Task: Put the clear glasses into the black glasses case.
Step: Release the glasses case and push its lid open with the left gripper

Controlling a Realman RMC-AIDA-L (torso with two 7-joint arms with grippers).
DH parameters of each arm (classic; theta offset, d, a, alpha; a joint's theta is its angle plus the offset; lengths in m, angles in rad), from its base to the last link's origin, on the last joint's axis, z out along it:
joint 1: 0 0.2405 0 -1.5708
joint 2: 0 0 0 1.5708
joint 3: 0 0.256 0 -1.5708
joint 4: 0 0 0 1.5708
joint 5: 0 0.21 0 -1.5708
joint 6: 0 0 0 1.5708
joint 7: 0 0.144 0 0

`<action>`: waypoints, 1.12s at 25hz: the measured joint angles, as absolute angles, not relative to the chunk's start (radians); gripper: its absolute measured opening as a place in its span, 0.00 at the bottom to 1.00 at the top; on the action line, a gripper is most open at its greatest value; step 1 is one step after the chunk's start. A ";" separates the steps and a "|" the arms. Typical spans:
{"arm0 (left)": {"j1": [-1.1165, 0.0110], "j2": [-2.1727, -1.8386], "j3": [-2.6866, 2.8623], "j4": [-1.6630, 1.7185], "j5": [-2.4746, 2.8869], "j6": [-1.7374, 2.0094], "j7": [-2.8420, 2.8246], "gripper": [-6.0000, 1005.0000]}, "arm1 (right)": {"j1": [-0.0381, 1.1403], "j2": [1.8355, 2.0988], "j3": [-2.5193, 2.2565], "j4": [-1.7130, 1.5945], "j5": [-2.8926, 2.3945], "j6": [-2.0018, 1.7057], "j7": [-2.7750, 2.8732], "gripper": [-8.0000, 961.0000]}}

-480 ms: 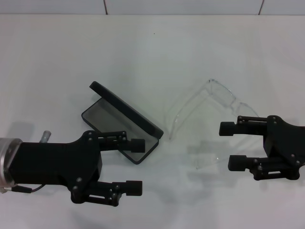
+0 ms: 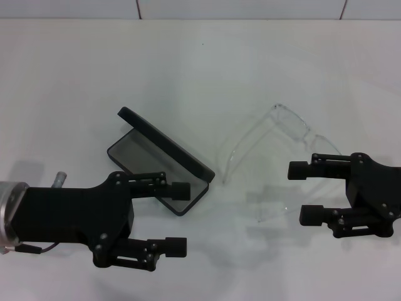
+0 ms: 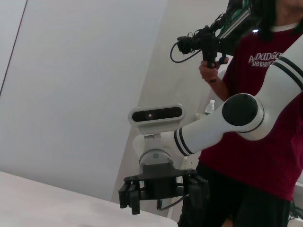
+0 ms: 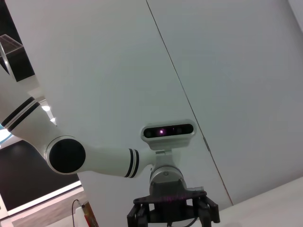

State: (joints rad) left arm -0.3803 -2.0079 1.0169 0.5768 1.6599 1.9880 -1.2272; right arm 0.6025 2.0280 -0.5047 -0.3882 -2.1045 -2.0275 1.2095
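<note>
Holding position since earlier | left tool [image 2: 179, 217] agape by black glasses case [image 2: 160, 160] | right tool [image 2: 304, 192] agape, empty beside clear glasses [image 2: 276, 147]

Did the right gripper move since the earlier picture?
No. The right gripper sits in the same spot beside the clear glasses.

A: Which parts are hidden in the head view?

B: The left gripper [image 2: 180, 217] covers part of the near-left edge of the case [image 2: 164, 164]. The right gripper [image 2: 305, 192] hides part of the glasses [image 2: 276, 141], whose clear near arm is too faint to trace fully.

A: What is cut by an edge?

B: Both arms, at the tabletop's [image 2: 188, 69] left and right sides. In the left wrist view, the person's [image 3: 265, 94] head lies beyond the frame.
</note>
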 joint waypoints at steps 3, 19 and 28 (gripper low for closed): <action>-0.380 -2.009 1.016 0.577 1.660 1.988 -1.225 0.79 | 0.602 2.028 -0.505 -0.388 -2.104 -2.028 1.209 0.77; -0.349 -2.056 1.001 0.579 1.656 1.984 -1.196 0.79 | 0.588 2.024 -0.500 -0.388 -2.105 -2.021 1.206 0.77; -0.359 -2.044 0.854 0.740 1.615 1.984 -1.244 0.78 | 0.473 2.013 -0.491 -0.404 -1.823 -2.023 1.129 0.77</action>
State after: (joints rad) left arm -0.3590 -2.0436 0.8537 0.7397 1.6155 1.9844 -1.2441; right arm 0.4734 2.0126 -0.4905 -0.4040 -1.8228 -2.0232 1.1294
